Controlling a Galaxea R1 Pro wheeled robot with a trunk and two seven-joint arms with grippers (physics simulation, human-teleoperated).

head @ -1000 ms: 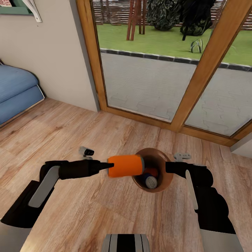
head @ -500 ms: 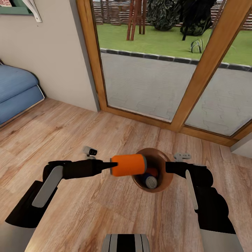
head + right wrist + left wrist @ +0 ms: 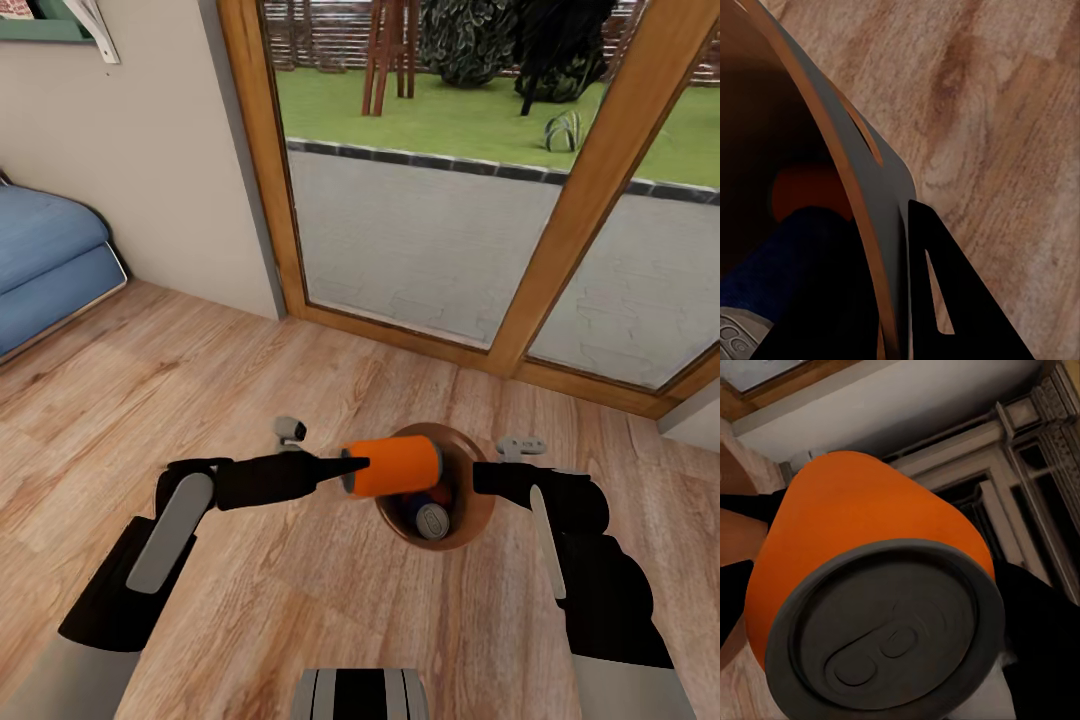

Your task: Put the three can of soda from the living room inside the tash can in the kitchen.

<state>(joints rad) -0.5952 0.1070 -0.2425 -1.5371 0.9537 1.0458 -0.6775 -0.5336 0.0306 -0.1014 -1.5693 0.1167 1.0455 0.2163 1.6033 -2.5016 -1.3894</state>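
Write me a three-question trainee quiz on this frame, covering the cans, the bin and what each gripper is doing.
1. True or false: the orange can in the left gripper lies sideways over the trash can.
2. Which cans already lie inside the trash can? A) none B) a dark blue can and another orange one C) two dark blue cans
3. Fill in: the right gripper grips the trash can by its ____.

Key: 1 true; 2 B; 3 rim, with one finger outside the wall by a handle hole.
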